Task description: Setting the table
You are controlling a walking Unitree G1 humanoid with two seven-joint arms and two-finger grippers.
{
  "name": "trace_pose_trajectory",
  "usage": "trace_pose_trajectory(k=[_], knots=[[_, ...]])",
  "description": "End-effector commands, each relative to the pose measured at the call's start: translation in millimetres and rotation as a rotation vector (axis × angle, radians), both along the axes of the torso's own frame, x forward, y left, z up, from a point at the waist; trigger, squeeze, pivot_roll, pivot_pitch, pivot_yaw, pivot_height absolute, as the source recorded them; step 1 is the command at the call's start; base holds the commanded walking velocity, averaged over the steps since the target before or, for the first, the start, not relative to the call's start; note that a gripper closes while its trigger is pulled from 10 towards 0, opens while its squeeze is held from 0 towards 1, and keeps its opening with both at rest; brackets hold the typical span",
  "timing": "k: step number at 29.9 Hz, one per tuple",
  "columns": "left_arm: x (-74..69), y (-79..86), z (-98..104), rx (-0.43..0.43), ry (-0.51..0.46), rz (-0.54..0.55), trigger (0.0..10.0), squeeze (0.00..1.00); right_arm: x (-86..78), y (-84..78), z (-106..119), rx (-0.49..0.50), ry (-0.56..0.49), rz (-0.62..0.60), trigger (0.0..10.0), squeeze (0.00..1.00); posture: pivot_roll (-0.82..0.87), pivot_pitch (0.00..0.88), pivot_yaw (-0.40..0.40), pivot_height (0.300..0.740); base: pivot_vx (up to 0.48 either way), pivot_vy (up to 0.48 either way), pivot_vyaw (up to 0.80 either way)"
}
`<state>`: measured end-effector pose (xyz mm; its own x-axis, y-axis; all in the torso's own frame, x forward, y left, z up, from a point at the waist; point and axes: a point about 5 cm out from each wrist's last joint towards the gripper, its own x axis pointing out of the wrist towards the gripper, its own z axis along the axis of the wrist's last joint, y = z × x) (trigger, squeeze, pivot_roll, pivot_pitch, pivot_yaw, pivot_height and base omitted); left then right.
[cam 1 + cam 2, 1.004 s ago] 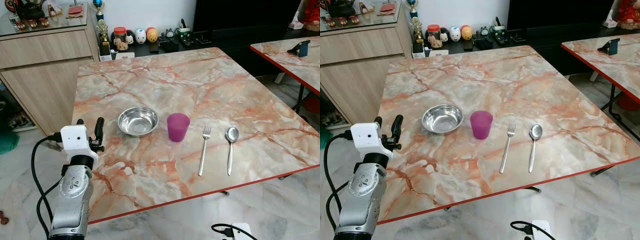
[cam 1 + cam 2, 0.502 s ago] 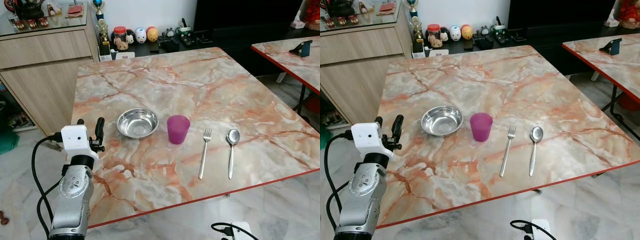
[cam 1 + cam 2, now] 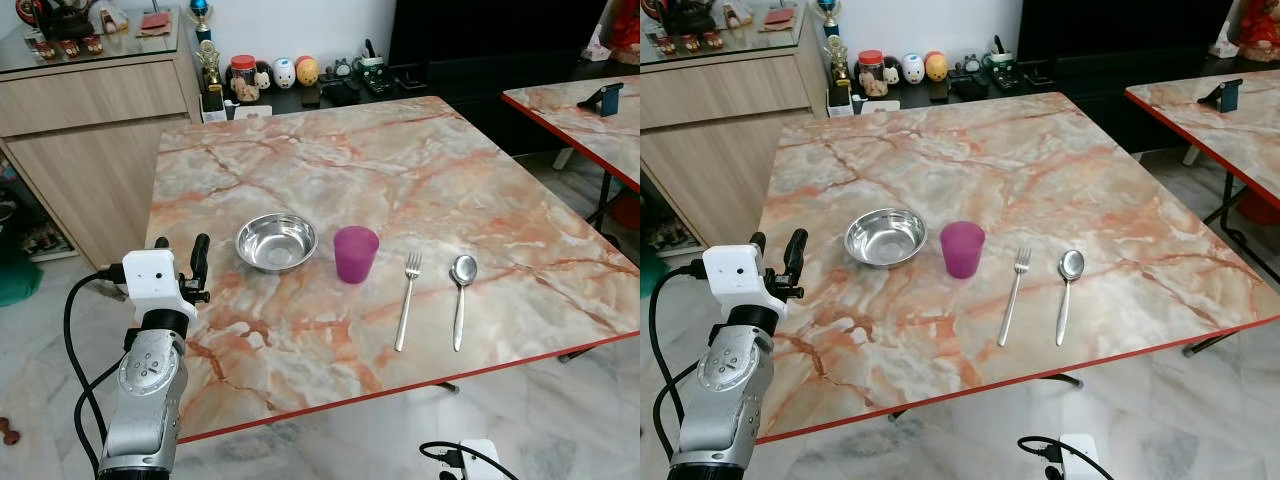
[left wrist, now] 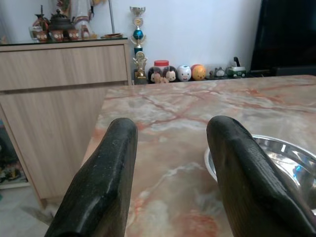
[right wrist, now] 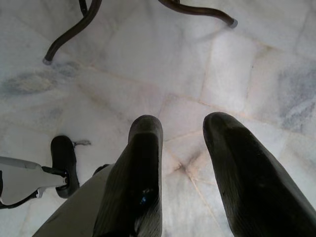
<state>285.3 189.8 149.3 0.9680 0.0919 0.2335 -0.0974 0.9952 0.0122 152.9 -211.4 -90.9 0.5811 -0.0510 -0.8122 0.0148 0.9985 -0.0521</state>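
table laid in a row, left gripper raised at the left edge

the left gripper (image 3: 178,262) stands at the left edge of the marble table (image 3: 400,170), raised on its silver arm above the near-left part of the top. its two black fingers (image 4: 106,182) are held apart with a clear gap between them and nothing in it. in the left wrist view the fingers point across the top, with the rim of the bowl just beyond one fingertip.

four things lie in a row across the near half of the table, slanting nearer to the red near edge toward the right. furthest left is the steel bowl (image 3: 275,241), upright and empty, near the gripper but apart from it. just beside it to the right stands the purple cup (image 3: 355,254), upright, close to the bowl without touching it. further right lies the fork (image 3: 406,300), tines toward the far edge and handle toward the near edge. the spoon (image 3: 460,298) lies just beside the fork, parallel to it, bowl end toward the far edge; the two do not touch. the spoon is well in from the right edge.

the right gripper (image 5: 182,143) hangs low beside the table, pointing at the pale tiled floor (image 5: 276,59), its fingers spread with nothing between them; dark table legs (image 5: 74,29) cross the floor beyond it.

past the far-left corner stands a wooden sideboard (image 3: 90,130), and small figurines (image 3: 295,72) line a low dark shelf behind the far edge. a second marble table (image 3: 590,115) stands off the right edge.
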Motion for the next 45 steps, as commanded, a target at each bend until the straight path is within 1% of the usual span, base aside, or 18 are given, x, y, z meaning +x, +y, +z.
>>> trace_pose_trajectory(k=[1, 16, 21, 24, 26, 27, 28, 30, 31, 32, 34, 37, 38, 39, 40, 41, 44, 45], knots=[[0.8, -0.1, 3, 0.009, -0.006, 0.001, 10.0, 0.0, 1.1, 2.0, 0, 0.003, 0.006, 0.002, 10.0, 0.0, -0.02, 0.0, 0.011, 0.74, 0.3, 0.0, 0.0], [0.9, -0.2, 4, 0.006, -0.013, 0.002, 10.0, 0.0, 2.7, 4.5, 0, 0.005, 0.007, 0.005, 10.0, 0.0, -0.01, 0.0, 0.008, 0.74, 0.3, 0.0, 0.0], [0.7, -0.7, 6, 0.0, -0.025, -0.009, 10.0, 0.0, 2.1, 6.3, -1, 0.008, 0.009, 0.009, 10.0, 0.0, -0.01, 0.0, 0.009, 0.74, 0.0, 0.0, 0.0], [1.0, -1.4, 5, -0.004, -0.011, -0.023, 10.0, 0.0, 1.8, 7.4, -1, 0.009, 0.011, 0.011, 10.0, 0.0, -0.01, 0.0, 0.009, 0.74, 0.0, 0.0, 0.0], [2.0, -2.7, 4, -0.043, 0.006, -0.038, 10.0, 0.0, 1.6, 8.1, -1, 0.009, 0.013, 0.014, 10.0, 0.0, -0.01, 0.0, 0.009, 0.74, 0.0, 0.0, 0.0], [2.0, -2.7, 4, -0.043, 0.006, -0.038, 10.0, 0.0, 1.6, 8.1, -1, 0.009, 0.013, 0.014, 10.0, 0.0, -0.01, 0.0, 0.009, 0.74, 0.0, 0.0, 0.0], [4.2, -5.0, 5, -0.084, 0.031, -0.069, 10.0, 0.0, 1.6, 8.5, -1, 0.01, 0.014, 0.014, 10.0, 0.0, -0.01, 0.0, 0.009, 0.74, 0.0, 0.0, 0.0], [7.1, -9.2, 4, -0.106, 0.088, -0.119, 10.0, 0.0, 1.6, 9.2, -2, 0.011, 0.014, 0.015, 10.0, 0.0, -0.01, 0.0, 0.009, 0.74, 0.0, 0.0, 0.0], [8.2, -11.8, 3, -0.1, 0.113, -0.146, 10.0, 0.0, 1.6, 9.7, -2, 0.011, 0.015, 0.016, 10.0, 0.0, -0.01, 0.0, 0.01, 0.74, 0.0, 0.0, 0.0], [8.9, -13.8, 4, -0.114, 0.124, -0.167, 10.0, 0.0, 1.6, 10.0, -2, 0.011, 0.016, 0.017, 10.0, 0.0, -0.01, 0.0, 0.011, 0.74, 0.0, 0.0, 0.0], [11.1, -14.5, 6, -0.181, 0.153, -0.18, 10.0, 0.0, 1.1, 9.0, -2, 0.011, 0.017, 0.016, 10.0, 0.0, -0.01, 0.0, 0.011, 0.74, 0.0, 0.0, 0.0], [16.0, -15.2, 10, -0.212, 0.188, -0.191, 10.0, 0.0, 0.3, 7.0, -2, 0.01, 0.018, 0.015, 10.0, 0.0, -0.01, 0.0, 0.009, 0.74, 0.0, 0.0, 0.0], [18.0, -17.3, 12, -0.213, 0.2, -0.206, 10.0, 0.1, 0.2, 6.9, -2, 0.011, 0.019, 0.016, 10.0, 0.0, -0.01, 0.0, 0.01, 0.74, 0.0, 0.0, 0.0], [21.1, -20.0, 15, -0.21, 0.226, -0.219, 10.0, 1.0, 0.2, 7.4, -2, 0.011, 0.02, 0.017, 10.0, 0.0, -0.01, 0.0, 0.01, 0.74, 0.0, 0.0, 0.0], [22.3, -21.0, 15, -0.212, 0.239, -0.22, 10.0, 1.0, 0.2, 7.8, -2, 0.012, 0.02, 0.017, 10.0, 0.0, -0.01, 0.0, 0.01, 0.74, 0.0, 0.0, 0.0], [25.6, -19.4, 12, -0.198, 0.299, -0.188, 10.0, 1.0, 0.6, 9.2, -2, 0.013, 0.02, 0.017, 10.0, 0.0, -0.01, 0.0, 0.013, 0.74, 0.0, 0.0, 0.0], [25.6, -19.4, 12, -0.198, 0.299, -0.188, 10.0, 1.0, 0.6, 9.2, -2, 0.013, 0.02, 0.017, 10.0, 0.0, -0.01, 0.0, 0.013, 0.74, 0.0, 0.0, 0.0], [27.3, -16.8, 10, -0.197, 0.331, -0.16, 10.0, 1.0, 0.5, 8.7, -2, 0.012, 0.021, 0.016, 10.0, 0.0, -0.01, 0.0, 0.014, 0.74, 0.0, 0.0, 0.0]])
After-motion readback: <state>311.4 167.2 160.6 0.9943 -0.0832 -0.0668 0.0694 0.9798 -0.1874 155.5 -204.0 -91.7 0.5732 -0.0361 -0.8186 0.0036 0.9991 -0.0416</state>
